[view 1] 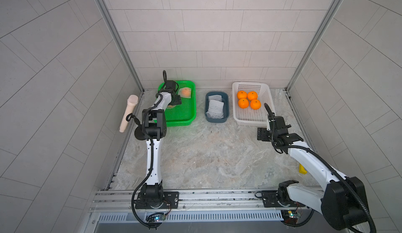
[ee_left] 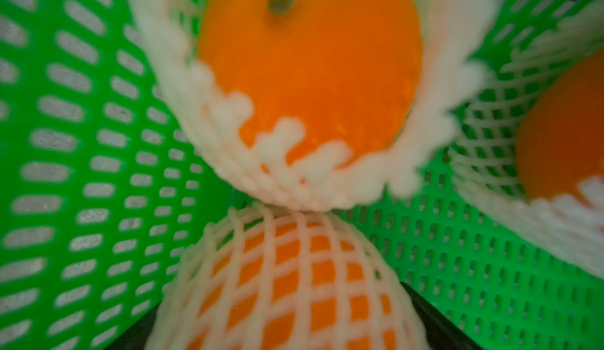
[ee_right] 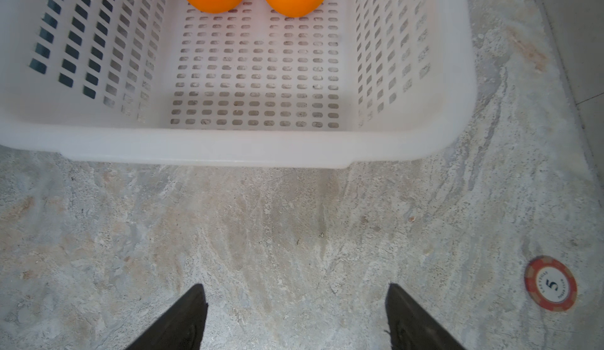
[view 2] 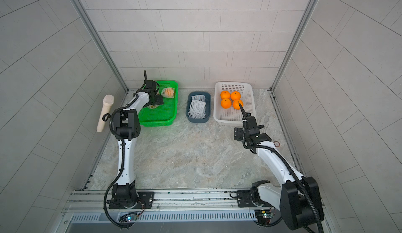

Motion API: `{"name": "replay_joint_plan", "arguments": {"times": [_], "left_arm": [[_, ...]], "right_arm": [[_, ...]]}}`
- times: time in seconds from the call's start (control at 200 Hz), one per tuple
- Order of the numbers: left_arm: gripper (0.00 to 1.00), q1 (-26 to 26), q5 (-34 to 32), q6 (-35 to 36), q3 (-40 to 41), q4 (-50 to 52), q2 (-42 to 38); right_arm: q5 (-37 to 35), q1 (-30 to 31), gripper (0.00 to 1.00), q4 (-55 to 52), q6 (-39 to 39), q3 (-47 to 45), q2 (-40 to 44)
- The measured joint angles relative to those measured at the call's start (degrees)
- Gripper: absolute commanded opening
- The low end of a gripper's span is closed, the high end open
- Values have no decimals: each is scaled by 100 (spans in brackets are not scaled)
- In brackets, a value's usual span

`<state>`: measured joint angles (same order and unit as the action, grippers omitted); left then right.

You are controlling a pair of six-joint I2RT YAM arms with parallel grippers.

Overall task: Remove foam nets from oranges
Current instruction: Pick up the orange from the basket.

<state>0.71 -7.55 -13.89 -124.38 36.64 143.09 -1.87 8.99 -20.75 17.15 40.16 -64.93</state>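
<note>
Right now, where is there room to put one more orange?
The near half of the white basket, in front of the four oranges, is bare. Foam nets fill the blue bin, and the green basket's far corner is crowded. The table in front of all three is bare.

The blurred netted orange is cut off.

We count seven oranges: four bare ones in both top views, and three netted ones in the left wrist view. That makes three foam nets on fruit. At least two empty nets overlap, and we cannot fix their exact number. There are three containers: one green basket, one blue tub and one white basket. We see one poker chip.
</note>
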Motion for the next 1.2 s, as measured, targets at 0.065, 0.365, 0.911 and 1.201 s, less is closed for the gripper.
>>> {"name": "replay_joint_plan", "arguments": {"times": [0.065,0.365,0.911,1.201], "left_arm": [[87,0,2,15,31,-17,-4],[73,0,98,61,363,-142,-238],[69,7,240,-20,1163,-109,-1394],[69,107,240,-92,1668,42,-2249]], "right_arm": [[0,0,87,0,0,0,2],[-7,0,87,-4,0,0,140],[15,0,87,-4,4,-15,452],[74,0,87,-11,31,-173,769]]}}
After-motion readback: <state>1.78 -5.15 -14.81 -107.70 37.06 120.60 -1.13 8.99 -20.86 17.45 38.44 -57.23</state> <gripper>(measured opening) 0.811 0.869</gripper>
